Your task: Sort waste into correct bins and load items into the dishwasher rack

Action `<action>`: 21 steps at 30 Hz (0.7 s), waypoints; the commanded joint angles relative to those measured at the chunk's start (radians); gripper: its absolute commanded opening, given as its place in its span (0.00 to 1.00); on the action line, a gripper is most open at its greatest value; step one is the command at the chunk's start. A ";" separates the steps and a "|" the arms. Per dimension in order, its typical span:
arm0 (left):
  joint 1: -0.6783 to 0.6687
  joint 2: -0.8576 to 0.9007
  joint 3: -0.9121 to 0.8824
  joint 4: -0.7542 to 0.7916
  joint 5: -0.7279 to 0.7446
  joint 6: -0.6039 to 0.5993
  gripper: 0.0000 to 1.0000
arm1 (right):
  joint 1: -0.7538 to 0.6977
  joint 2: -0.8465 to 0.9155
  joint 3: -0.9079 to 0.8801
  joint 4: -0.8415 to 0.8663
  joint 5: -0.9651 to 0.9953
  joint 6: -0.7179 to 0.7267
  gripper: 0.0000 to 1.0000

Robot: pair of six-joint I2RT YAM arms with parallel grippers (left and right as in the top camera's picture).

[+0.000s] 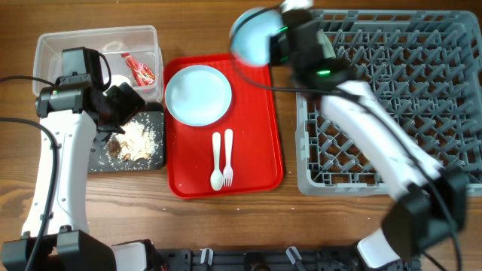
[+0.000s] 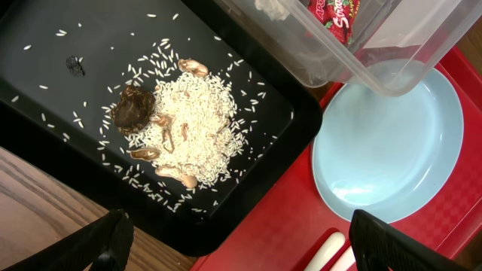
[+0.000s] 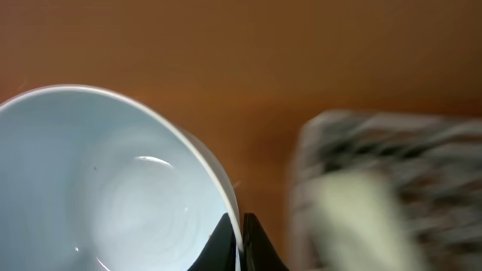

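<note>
The dishwasher rack [image 1: 392, 105] is the largest thing in view. Left of it lies the flat red tray [image 1: 260, 150]; farther left sit the clear tub [image 1: 45, 45] and the black tray [image 1: 102, 159], which holds rice-like food scraps [image 2: 192, 124]. The pale blue plate [image 1: 198, 94] rests on the red tray. The right gripper [image 3: 241, 242] is clenched on the rim of a small pale blue bowl [image 3: 113, 188], aloft just beside the rack's far-left corner. The bowl looks rigid, light and glossy, probably slippery, so the rim seems the sensible hold. 1 spoon [image 1: 217, 162] and 1 fork [image 1: 228, 156] lie on the red tray. The left gripper [image 2: 239, 226] hangs spread and empty, well left of the rack
</note>
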 commanded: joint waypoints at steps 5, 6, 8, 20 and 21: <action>0.002 -0.009 0.000 0.012 0.008 -0.014 0.93 | -0.299 -0.040 0.003 0.054 0.535 -0.632 0.04; 0.002 -0.009 0.000 0.015 0.008 -0.014 0.93 | -0.321 -0.013 0.002 0.082 0.613 -0.644 0.04; 0.002 -0.009 0.000 0.018 0.008 -0.014 0.93 | -0.341 0.068 0.002 0.115 0.727 -0.658 0.04; 0.002 -0.009 0.000 0.018 0.008 -0.014 0.93 | -0.301 0.324 0.002 0.171 0.773 -0.543 0.04; 0.002 -0.009 0.000 0.018 0.008 -0.014 0.93 | -0.294 0.327 0.002 0.171 0.767 -0.542 0.04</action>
